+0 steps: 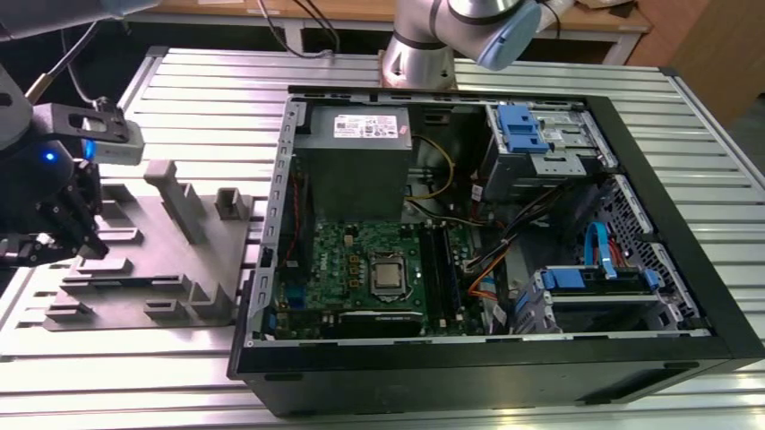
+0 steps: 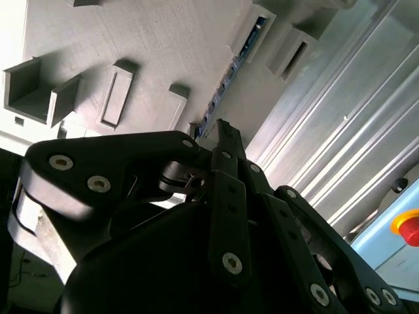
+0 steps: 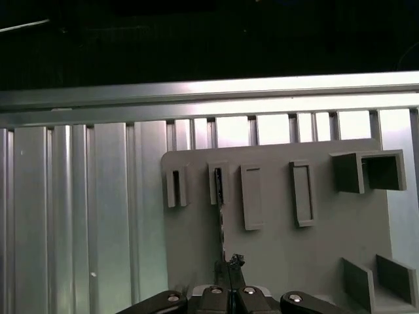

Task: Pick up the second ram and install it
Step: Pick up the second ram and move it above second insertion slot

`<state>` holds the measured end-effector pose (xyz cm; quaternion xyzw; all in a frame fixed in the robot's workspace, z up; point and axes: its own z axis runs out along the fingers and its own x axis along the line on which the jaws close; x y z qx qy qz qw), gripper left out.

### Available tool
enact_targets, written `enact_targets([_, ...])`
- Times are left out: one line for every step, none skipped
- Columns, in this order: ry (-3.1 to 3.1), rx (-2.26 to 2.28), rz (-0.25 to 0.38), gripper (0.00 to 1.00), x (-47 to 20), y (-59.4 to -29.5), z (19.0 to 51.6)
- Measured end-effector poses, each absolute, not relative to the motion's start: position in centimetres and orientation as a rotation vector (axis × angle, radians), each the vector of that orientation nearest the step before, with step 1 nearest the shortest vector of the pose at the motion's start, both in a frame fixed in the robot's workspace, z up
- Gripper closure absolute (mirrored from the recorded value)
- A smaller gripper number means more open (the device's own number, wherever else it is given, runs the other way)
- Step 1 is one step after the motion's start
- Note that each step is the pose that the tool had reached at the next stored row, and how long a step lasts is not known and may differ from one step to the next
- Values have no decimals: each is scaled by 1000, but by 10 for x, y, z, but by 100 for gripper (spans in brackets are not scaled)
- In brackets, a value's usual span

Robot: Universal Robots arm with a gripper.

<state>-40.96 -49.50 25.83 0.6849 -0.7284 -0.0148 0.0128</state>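
Observation:
The second ram (image 3: 220, 216) is a thin dark stick standing on edge in a slot of the grey fixture plate (image 3: 275, 255). In the second wrist view the second ram (image 2: 226, 82) runs from a raised holder back to my fingers. My gripper (image 3: 229, 265) is shut on the stick's near end, its black fingertips meeting on the board in both wrist views (image 2: 219, 131). In the exterior view my gripper (image 1: 72, 237) hangs over the fixture plate (image 1: 156, 269) at the exterior view's left, outside the open computer case (image 1: 478, 224).
The case lies open with its motherboard and long black memory slots (image 1: 436, 269) facing up, the power supply (image 1: 353, 161) behind them and blue-tabbed drive bays at the exterior view's right. Raised grey holders (image 1: 179, 193) stand on the plate. A red button (image 2: 409, 229) sits beyond the ribbed aluminium table.

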Motion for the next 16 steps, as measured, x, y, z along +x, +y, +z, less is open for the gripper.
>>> enact_targets([-2267, 2137, -46, 93, -410, -495, 257])
enact_targets([-2264, 2140, -46, 93, -410, -495, 256])
enact_targets([-2260, 2145, -46, 93, -411, -495, 255])
enact_targets([-2255, 2151, -46, 93, -411, -495, 254])
enact_targets([-2251, 2155, -46, 93, -412, -495, 253])
enact_targets([-2246, 2160, -46, 93, -413, -495, 251])
enact_targets([-2243, 2164, -46, 93, -413, -495, 250])
enact_targets([-2239, 2168, -46, 93, -414, -495, 248])
enact_targets([-2236, 2171, -46, 93, -414, -495, 246])
enact_targets([-2232, 2175, -46, 93, -414, -495, 244])
enact_targets([-2229, 2178, -46, 93, -414, -495, 243])
enact_targets([-2226, 2181, -46, 93, -414, -495, 241])
enact_targets([-2223, 2184, -46, 93, -414, -495, 240])
enact_targets([-2220, 2187, -46, 93, -414, -495, 239])
enact_targets([-2218, 2189, -46, 93, -414, -495, 238])
enact_targets([-2215, 2192, -46, 93, -414, -495, 236])
